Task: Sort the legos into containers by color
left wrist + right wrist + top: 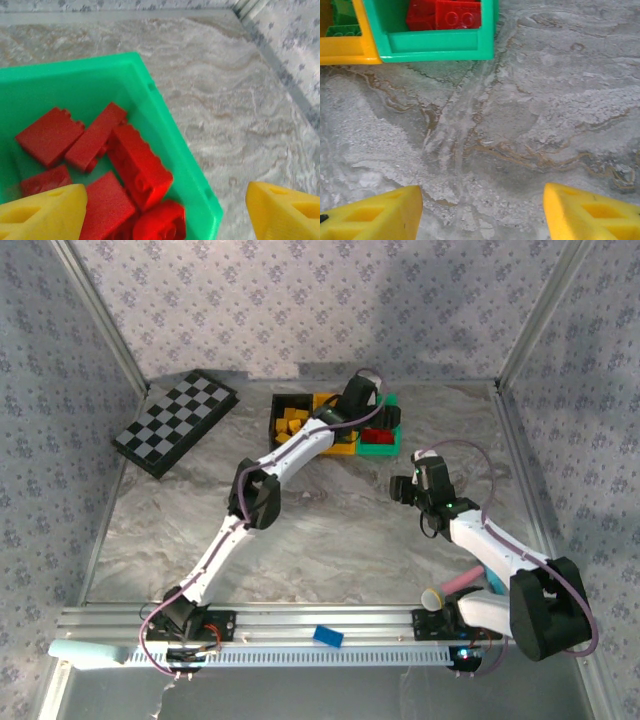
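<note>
Left pincer [165,202], apart and empty, hangs over the green bin [150,90] of red bricks [137,165]; right pincer [482,205], apart, stands off its front wall.

Three containers [340,450] stand in a row on the desk [330,540]. The row's right-end container [165,125] holds bricks [135,165], the left-end container [276,415] more bricks [292,425]. A board [175,423] lies left of the row. The left arm's fingers [42,212] hang over the row's right end, the right arm's fingers [375,215] before it. A lone brick [328,636] lies well before the row.
</note>
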`<state>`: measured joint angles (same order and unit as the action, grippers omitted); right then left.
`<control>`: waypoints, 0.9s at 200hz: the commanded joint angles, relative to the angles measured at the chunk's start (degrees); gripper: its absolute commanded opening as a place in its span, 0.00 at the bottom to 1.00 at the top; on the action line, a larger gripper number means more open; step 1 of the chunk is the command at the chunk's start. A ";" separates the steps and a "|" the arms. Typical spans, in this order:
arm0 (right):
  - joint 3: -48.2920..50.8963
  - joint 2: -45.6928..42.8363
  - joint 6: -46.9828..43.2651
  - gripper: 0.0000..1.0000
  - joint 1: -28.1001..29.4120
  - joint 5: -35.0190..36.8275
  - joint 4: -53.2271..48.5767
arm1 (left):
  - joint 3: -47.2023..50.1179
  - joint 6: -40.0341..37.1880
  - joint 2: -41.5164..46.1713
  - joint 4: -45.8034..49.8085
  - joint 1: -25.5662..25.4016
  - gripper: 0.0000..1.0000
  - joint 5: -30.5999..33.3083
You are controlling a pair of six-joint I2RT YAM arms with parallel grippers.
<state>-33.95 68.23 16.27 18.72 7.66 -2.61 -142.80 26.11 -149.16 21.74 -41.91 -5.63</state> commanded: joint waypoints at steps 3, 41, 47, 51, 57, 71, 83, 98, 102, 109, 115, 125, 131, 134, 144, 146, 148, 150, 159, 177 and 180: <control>-2.40 -1.99 1.10 0.68 -0.36 5.15 -2.88 | 13.38 -4.27 14.16 -6.56 -0.57 0.83 1.83; -1.37 -7.70 -0.20 0.71 -0.73 11.24 -1.77 | 46.52 -4.19 34.01 -23.03 1.12 0.84 6.35; -1.36 -8.24 -0.49 0.71 -1.09 11.85 -1.70 | 50.28 -3.93 36.75 -24.51 1.63 0.84 7.21; -1.46 -8.55 -0.58 0.72 -1.45 12.15 -1.70 | 53.19 -3.69 38.60 -25.24 2.08 0.84 7.71; -1.36 -8.99 -0.59 0.72 -2.05 12.14 -1.47 | 57.06 -3.42 41.24 -26.48 2.70 0.84 8.62; -0.80 -10.12 -1.07 0.72 -3.68 11.56 -0.23 | 65.35 -2.70 47.39 -28.41 4.46 0.84 10.71; 1.17 -11.16 -2.29 0.72 -4.12 12.93 3.48 | 72.26 -1.99 52.52 -29.53 6.17 0.86 11.96; 3.15 -12.12 -2.83 0.74 -5.32 13.95 6.72 | 80.18 -1.94 59.10 -30.34 8.54 0.89 14.09; 3.27 -12.19 -2.81 0.74 -5.66 13.96 7.15 | 82.15 -2.00 60.82 -30.35 9.10 0.90 14.81; 3.31 -12.03 -2.19 0.75 -6.52 14.02 7.31 | 85.08 -2.05 63.68 -30.07 10.27 0.91 15.86; 3.22 -11.72 -1.55 0.75 -7.19 14.14 7.18 | 87.63 -2.03 66.00 -29.70 11.27 0.92 16.54; 2.94 -11.28 -0.51 0.75 -8.40 14.28 6.73 | 91.20 -1.78 69.76 -28.55 13.38 0.92 17.22; 2.85 -11.14 0.07 0.75 -8.92 14.42 6.59 | 93.56 -1.47 72.11 -28.11 14.60 0.93 17.70; 2.92 -11.10 0.27 0.75 -9.20 14.45 6.57 | 94.64 -1.37 73.28 -27.90 15.07 0.94 17.95; 2.93 -10.90 0.59 0.75 -9.78 14.69 6.65 | 98.07 -1.19 77.17 -27.10 17.19 0.94 18.69; 3.00 -10.87 0.60 0.75 -9.87 14.78 6.72 | 98.46 -1.16 77.95 -26.86 17.56 0.95 19.02; 2.95 -10.91 0.67 0.75 -9.87 14.82 6.71 | 99.24 -1.08 78.73 -26.73 17.94 0.96 19.30; 2.98 -10.92 0.75 0.75 -9.92 14.90 6.69 | 99.85 -1.07 79.50 -26.52 18.27 0.96 19.62; 3.15 -10.90 0.80 0.75 -10.15 15.09 6.82 | 102.17 -0.81 82.80 -25.44 19.92 0.99 21.10; 2.94 -10.93 0.81 0.75 -10.27 15.19 6.95 | 105.27 -0.32 88.14 -22.75 23.36 1.00 22.70; 2.83 -10.92 0.98 0.75 -10.30 15.19 6.72 | 105.66 -0.21 88.83 -22.18 23.87 1.00 22.91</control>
<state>-31.16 57.17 15.88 8.75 21.06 3.07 -39.72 24.73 -65.82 -3.18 -21.17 13.39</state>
